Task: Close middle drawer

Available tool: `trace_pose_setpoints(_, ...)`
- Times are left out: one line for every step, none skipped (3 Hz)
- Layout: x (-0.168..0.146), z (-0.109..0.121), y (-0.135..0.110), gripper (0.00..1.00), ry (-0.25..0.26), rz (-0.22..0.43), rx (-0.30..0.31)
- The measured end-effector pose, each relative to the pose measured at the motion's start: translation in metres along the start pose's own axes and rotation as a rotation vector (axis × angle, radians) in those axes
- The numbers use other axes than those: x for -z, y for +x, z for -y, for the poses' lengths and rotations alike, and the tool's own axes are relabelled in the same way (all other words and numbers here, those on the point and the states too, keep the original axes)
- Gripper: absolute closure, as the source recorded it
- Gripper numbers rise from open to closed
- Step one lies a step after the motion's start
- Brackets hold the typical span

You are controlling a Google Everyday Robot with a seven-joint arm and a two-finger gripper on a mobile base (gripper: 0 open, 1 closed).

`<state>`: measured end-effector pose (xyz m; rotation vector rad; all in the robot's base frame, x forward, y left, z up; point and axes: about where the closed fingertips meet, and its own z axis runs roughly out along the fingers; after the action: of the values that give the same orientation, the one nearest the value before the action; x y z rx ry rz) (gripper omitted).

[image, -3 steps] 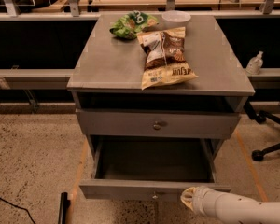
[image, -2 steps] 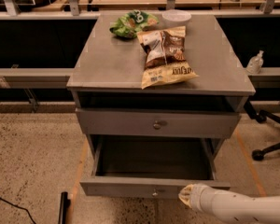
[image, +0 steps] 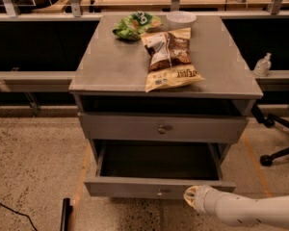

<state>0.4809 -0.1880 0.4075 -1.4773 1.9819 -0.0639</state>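
- The gripper shows only as a pale, rounded tip on the end of the white arm. The arm comes in from 4 o'clock and is cut off by the right and lower edges of my view. The gripper is clenched.
- That tip sits at the front panel of the middle drawer, just toward 3 o'clock from the knob. I cannot make out whether it touches the panel.
- Whatever lies beneath this drawer is hidden behind its front, and the floor shows below that front.
- The middle drawer lies at 6 o'clock in my view, under the shut upper drawer, and stands pulled well out.
- It is grey wood, with a flat front, a small round metal knob at centre, and a deep box with a dark interior.
- Its long axis runs from 9 to 3 o'clock. Its front faces 6 o'clock, toward the camera, level and square to the cabinet.
- On the cabinet top lies a chip bag, with a green snack bag at 11 o'clock from it and a white bowl at 12.
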Motion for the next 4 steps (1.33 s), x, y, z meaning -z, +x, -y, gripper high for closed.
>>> trace_pose_setpoints(0.000,0.000,0.000,1.00,0.000,0.000,0.000)
trace_pose_setpoints(-0.011,0.013,-0.004,1.00,0.036,-0.002,0.027)
trace_pose_setpoints(-0.011,0.013,-0.004,1.00,0.036,-0.002,0.027)
trace_pose_setpoints(-0.025,0.019,-0.009,1.00,0.050,0.010,0.025)
